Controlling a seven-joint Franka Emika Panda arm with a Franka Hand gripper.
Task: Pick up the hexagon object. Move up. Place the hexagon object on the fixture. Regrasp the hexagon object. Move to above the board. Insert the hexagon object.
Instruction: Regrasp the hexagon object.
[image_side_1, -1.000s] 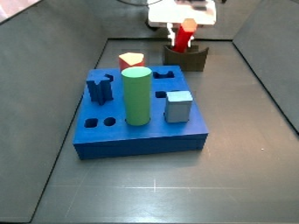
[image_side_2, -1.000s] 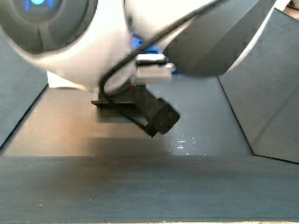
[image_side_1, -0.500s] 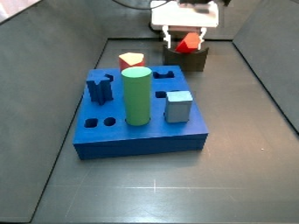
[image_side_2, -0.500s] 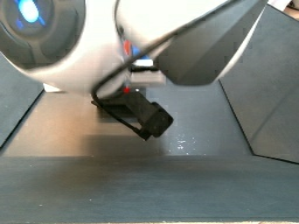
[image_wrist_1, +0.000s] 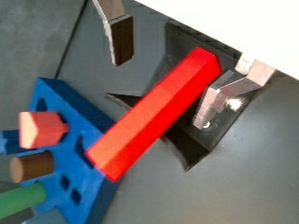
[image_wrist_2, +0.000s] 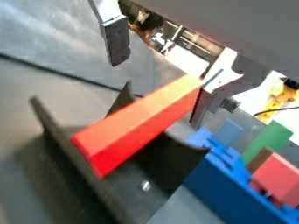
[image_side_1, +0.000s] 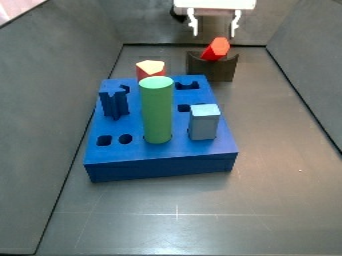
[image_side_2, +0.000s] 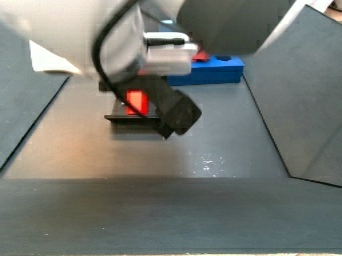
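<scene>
The hexagon object (image_side_1: 214, 48), a long red bar, rests tilted in the notch of the dark fixture (image_side_1: 215, 68) at the back of the floor. My gripper (image_side_1: 214, 22) hangs open just above it, holding nothing. In both wrist views the red bar (image_wrist_1: 152, 109) (image_wrist_2: 138, 121) runs between the spread fingers (image_wrist_1: 118, 37) (image_wrist_2: 114, 41) and lies close to one of them. The fixture (image_wrist_1: 197, 144) (image_wrist_2: 100, 171) sits under the bar. The blue board (image_side_1: 160, 140) lies in front of the fixture. In a side view the arm hides most of the fixture (image_side_2: 130, 120), with a bit of the red bar (image_side_2: 136, 102) showing.
On the board stand a tall green cylinder (image_side_1: 158, 110), a grey-blue cube (image_side_1: 203, 122) and a dark blue piece (image_side_1: 114, 101). A short yellow-topped piece (image_side_1: 151, 70) sits at its back edge. Dark walls close in the floor at the back and sides.
The gripper has let go of the red bar and risen. The bar stays on the fixture, tilted.
</scene>
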